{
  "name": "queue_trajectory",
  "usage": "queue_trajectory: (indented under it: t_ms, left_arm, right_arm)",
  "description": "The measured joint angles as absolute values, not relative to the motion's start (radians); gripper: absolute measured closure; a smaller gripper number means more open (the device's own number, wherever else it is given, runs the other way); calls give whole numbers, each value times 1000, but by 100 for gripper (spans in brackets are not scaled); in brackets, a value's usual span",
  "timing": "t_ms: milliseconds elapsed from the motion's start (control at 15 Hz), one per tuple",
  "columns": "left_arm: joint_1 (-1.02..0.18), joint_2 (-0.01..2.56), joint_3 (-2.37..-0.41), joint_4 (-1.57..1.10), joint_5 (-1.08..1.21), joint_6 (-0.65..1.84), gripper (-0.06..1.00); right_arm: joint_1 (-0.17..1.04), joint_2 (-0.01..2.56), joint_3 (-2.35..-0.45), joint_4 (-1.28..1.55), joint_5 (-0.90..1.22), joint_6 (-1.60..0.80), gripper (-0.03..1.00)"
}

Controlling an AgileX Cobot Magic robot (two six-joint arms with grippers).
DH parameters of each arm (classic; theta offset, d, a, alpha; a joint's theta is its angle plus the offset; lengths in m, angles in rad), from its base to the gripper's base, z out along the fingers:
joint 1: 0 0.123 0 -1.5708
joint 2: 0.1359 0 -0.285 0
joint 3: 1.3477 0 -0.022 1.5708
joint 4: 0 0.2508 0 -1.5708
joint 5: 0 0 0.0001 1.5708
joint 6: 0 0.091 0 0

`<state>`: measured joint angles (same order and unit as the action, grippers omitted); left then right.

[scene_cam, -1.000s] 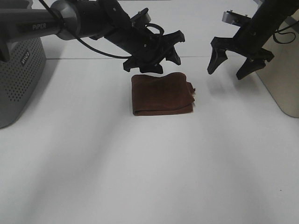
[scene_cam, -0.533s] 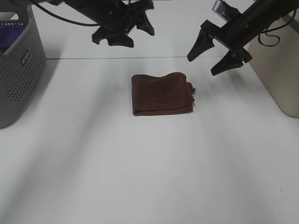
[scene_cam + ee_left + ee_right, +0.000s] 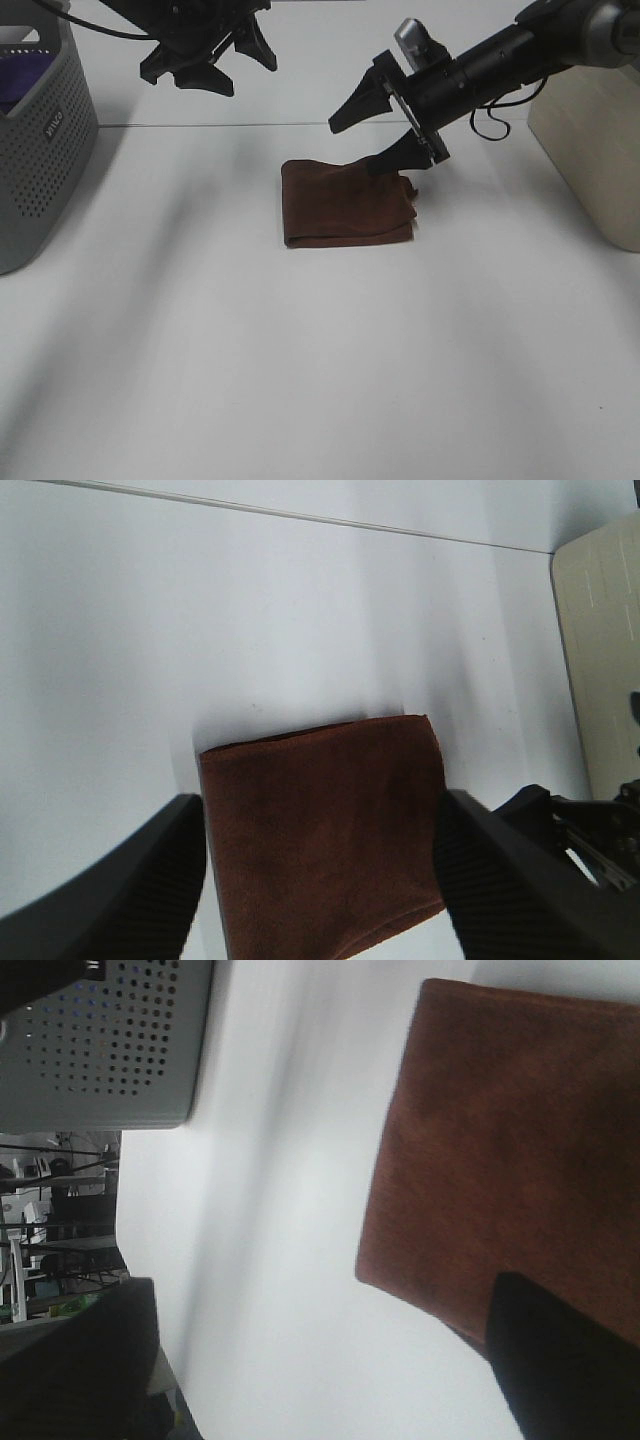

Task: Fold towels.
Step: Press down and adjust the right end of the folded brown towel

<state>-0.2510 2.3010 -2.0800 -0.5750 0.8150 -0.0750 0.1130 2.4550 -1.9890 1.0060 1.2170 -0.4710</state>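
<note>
One dark reddish-brown microfibre towel (image 3: 347,205), folded on the white table (image 3: 300,350) just beneath the wide-open right claw (image 3: 353,148), apart from the open, empty left claw (image 3: 205,72); seemingly between folds, next pinch its nearest edge.

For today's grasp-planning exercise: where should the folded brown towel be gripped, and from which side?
The towel lies flat except at its right edge near the far corner, where the layers bunch up. Probably pinch there, coming from the right, where the open right gripper hovers.
</note>
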Motion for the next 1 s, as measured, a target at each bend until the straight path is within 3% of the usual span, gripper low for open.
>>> queue_trajectory:
  t_ms: [1000]
  left_arm:
    - [-251, 2301, -2080, -564, 844, -72, 33]
  right_arm:
    - [65, 2475, -2045, 700, 1183, -318, 11]
